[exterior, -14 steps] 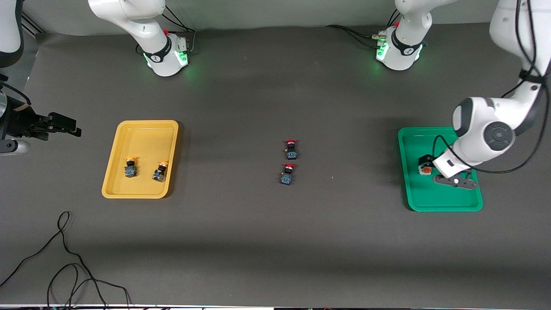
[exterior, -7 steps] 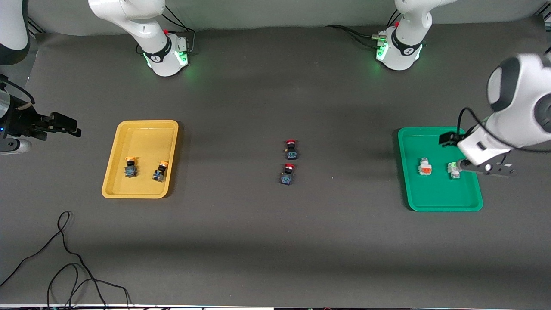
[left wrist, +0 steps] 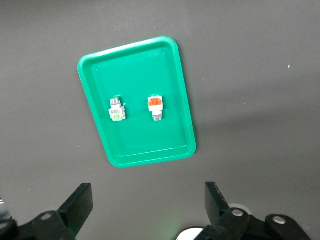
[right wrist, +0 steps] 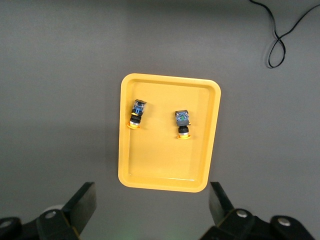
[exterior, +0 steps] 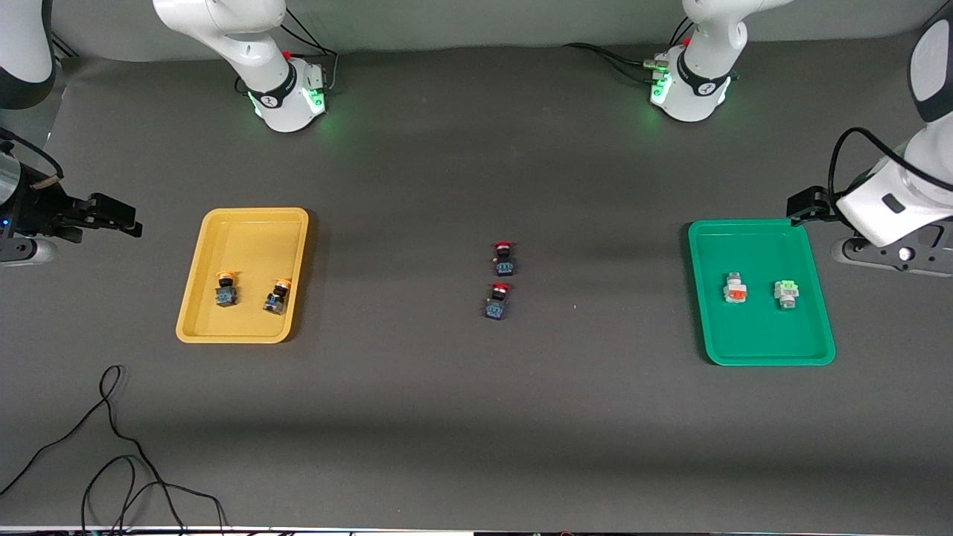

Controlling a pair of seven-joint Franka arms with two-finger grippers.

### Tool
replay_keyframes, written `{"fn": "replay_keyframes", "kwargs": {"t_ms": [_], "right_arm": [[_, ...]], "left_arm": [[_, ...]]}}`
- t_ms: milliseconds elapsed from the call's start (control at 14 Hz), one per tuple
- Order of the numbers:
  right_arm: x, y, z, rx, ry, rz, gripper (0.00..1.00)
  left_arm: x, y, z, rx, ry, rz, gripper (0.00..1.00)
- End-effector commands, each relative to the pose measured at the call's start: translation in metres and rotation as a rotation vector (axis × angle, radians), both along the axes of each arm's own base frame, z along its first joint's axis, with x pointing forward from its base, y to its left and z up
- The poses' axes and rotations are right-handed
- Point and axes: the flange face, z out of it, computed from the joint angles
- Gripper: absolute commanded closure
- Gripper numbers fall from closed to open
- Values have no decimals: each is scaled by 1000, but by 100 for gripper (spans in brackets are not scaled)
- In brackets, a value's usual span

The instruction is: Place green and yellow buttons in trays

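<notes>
Resting in the green tray (exterior: 759, 350), the light-green button (exterior: 785, 290) lies just toward the table's middle from the empty, spread left pincer (exterior: 809, 208); 2 yellow buttons (exterior: 225, 289) occupy the yellow tray (exterior: 246, 219), right pincer (exterior: 112, 216) waiting, spread in its wrist view.

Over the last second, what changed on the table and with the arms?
The left gripper rose off the green tray and drew back to the table's left-arm end, open, leaving the light-green button in the tray beside the orange-faced block. The right gripper, the yellow tray with its two yellow buttons and the two red buttons stayed put.
</notes>
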Motion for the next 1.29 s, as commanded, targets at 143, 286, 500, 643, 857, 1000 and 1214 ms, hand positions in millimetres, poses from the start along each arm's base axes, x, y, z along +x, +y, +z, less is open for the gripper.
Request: {"fn": "replay_keyframes", "kwargs": {"t_ms": [143, 286, 500, 643, 857, 1000, 1214], "right_arm": [[-2, 2, 7, -23, -13, -14, 0], [-2, 4, 9, -24, -16, -13, 0], [-2, 5, 8, -25, -13, -34, 0], [-2, 9, 10, -27, -15, -53, 0], [-2, 10, 10, -27, -14, -51, 0], [-3, 7, 9, -27, -12, -56, 0], [-3, 7, 9, -26, -12, -54, 0]], "left_arm": [[3, -2, 10, -13, 24, 3, 0], [2, -3, 9, -11, 28, 8, 0], [-2, -23, 9, -12, 31, -17, 0], [-3, -24, 10, 5, 27, -10, 0], [-1, -24, 17, -8, -23, -1, 0], [1, -26, 17, -13, -45, -7, 0], [0, -27, 12, -12, -33, -6, 0]]}}
